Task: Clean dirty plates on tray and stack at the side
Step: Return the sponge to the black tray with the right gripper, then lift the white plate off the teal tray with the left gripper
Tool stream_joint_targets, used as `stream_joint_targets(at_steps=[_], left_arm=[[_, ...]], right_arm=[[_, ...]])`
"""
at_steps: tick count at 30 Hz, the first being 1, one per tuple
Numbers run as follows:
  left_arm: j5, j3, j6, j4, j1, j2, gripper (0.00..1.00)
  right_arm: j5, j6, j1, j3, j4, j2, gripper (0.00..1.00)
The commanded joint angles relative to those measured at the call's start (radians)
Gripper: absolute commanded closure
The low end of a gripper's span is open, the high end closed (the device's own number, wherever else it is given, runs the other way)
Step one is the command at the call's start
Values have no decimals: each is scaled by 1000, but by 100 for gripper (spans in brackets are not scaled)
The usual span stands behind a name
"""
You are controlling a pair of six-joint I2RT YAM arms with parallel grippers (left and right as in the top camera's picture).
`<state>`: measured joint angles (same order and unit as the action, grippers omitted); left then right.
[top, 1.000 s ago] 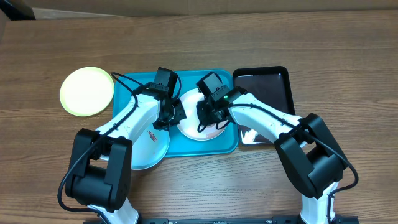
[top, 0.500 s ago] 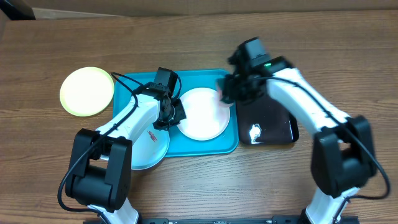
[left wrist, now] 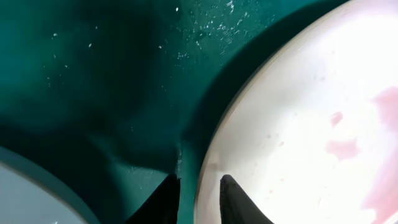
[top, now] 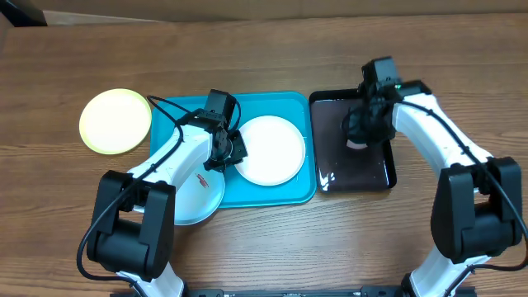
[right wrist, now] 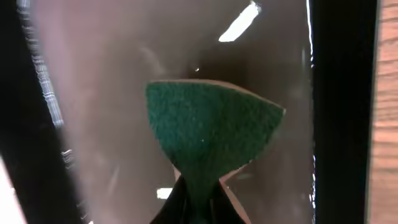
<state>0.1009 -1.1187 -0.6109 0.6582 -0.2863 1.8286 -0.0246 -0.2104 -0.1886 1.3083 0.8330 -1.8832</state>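
Note:
The white plate [top: 272,150] lies on the turquoise tray [top: 272,191]. My left gripper [top: 231,154] is slightly open astride its left rim, one finger on the plate and one over the tray [left wrist: 198,199]. The left wrist view shows reddish smears on the white plate [left wrist: 323,112]. The light blue plate [top: 195,198] lies over the tray's left edge, partly under my left arm. The yellow-green plate [top: 115,121] sits on the table at far left. My right gripper [top: 360,132] is shut on a green sponge [right wrist: 208,124] above the black tray [top: 355,169].
The glossy black tray [right wrist: 112,124] stands right of the turquoise tray and holds a shiny film of liquid. Bare wooden table lies behind and in front of both trays. A corner of the light blue plate [left wrist: 25,196] shows in the left wrist view.
My right arm has left the white plate and swung right with the sponge, now over the black tray. My left arm and the plates have not moved.

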Motion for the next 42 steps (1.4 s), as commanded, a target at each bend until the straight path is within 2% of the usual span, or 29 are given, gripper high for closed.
stream_joint_targets(at_steps=[1,2,3,4,5,13,19,24,26,30,33,35,38,42], left_arm=[[-5,3,-2,-2,-2,-18,71],[-5,3,-2,-2,-2,-18,67],[-8,3,-2,-2,-2,-18,64],[-14,3,-2,-1,-2,-18,63],[-21,3,-2,-1,-2,-18,63],[-43,8,-2,-1,-2,-18,68],[-56,39,-7,-27,-2,-18,69],[-56,39,-11,-34,-2,-18,71],[-56,39,-10,-34,-2,-18,73],[-56,39,-10,-34,-2,-17,82],[-56,39,-10,-36,-2,-17,96],[-49,36,-7,-42,-2,-17,96],[-29,-4,63,-20,10,-18,96],[-33,-132,140,56,44,-24,96]], right_arm=[[50,10,-8,-71,-64,20,96],[50,10,-8,-85,-81,20,90],[49,10,-8,-96,-93,20,55],[45,10,-8,-97,-92,20,36],[41,10,-8,-96,-92,20,30],[31,1,20,130,79,27,29],[31,-2,99,258,160,27,28],[31,-2,208,256,161,24,14],[31,-2,257,255,162,24,0],[31,-2,322,256,175,24,0],[31,-2,349,256,171,24,0],[31,-2,359,256,171,24,0],[31,-2,363,256,168,24,0],[31,-2,363,256,168,24,0]])
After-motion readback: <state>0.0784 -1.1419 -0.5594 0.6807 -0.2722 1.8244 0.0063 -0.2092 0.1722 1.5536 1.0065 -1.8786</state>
